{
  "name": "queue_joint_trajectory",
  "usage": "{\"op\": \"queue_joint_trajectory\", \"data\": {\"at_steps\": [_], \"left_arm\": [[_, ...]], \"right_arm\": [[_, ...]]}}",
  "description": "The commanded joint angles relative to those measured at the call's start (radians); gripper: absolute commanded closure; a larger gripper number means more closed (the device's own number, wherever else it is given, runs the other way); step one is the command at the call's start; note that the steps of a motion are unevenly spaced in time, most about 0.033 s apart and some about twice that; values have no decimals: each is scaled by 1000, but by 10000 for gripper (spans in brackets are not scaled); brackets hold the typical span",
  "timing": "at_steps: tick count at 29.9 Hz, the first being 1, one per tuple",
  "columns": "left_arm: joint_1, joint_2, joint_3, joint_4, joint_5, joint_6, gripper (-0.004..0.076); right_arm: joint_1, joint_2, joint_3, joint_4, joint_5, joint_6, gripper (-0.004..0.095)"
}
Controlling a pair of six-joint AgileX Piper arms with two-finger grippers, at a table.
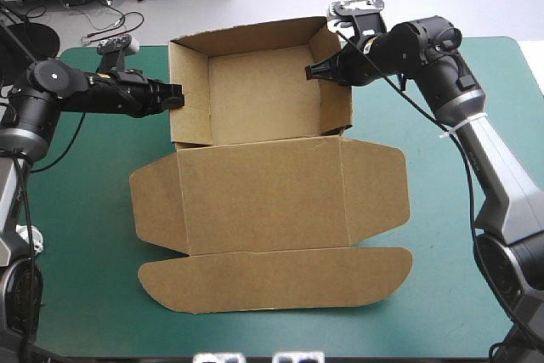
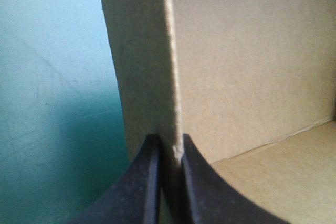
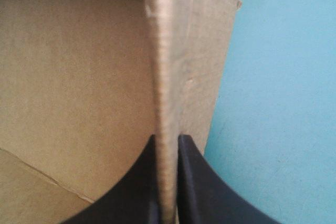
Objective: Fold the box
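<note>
high view: the box (image 1: 263, 197) is held above the teal-green cover (image 1: 76, 227) around the middle of the table. it is an open tray with its walls raised, and the lid lies flat toward the near edge. the left gripper (image 1: 178, 99) meets the tray's left wall and the right gripper (image 1: 313, 71) meets its right wall.

left wrist view: the left gripper (image 2: 169, 142) is clenched on the upright wall of the box (image 2: 252, 66), one black finger outside and one inside.

right wrist view: the right gripper (image 3: 167, 139) is likewise clamped on the opposite wall of the box (image 3: 73, 77), with the cover just beside it.
</note>
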Motion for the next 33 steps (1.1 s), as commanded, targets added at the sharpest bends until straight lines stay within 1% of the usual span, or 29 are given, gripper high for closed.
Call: {"op": "queue_joint_trajectory", "data": {"at_steps": [1, 5, 8, 10, 13, 17, 23, 27, 30, 32, 33], "left_arm": [[-32, -43, -30, -75, -21, -30, 734], [-103, -43, -30, 5, -24, -72, 734], [-179, -39, -30, 182, -40, -168, 734], [-242, -31, -30, 338, -46, -260, 734], [-313, -16, -30, 495, -45, -358, 734], [-383, 29, -30, 617, -49, -448, 734], [-400, 140, -30, 635, -36, -464, 734], [-400, 193, -30, 670, -42, -444, 734], [-400, 209, -30, 677, -61, -439, 733], [-400, 216, -30, 679, -66, -439, 733], [-400, 218, -30, 679, -64, -439, 733]], "right_arm": [[14, -45, -30, 48, 16, 15, 908], [14, -13, -30, -6, 115, 46, 908], [14, 18, -30, -21, 154, 66, 908], [14, 44, -30, -23, 178, 85, 908], [14, 79, -16, -7, 180, 108, 908], [19, 112, 52, 19, 178, 111, 909], [24, 148, 121, 19, 164, 111, 909], [24, 165, 144, 15, 111, 111, 909], [24, 169, 144, -9, 83, 107, 905], [24, 169, 142, -30, 86, 107, 886], [24, 169, 142, -46, 98, 107, 857]]}}
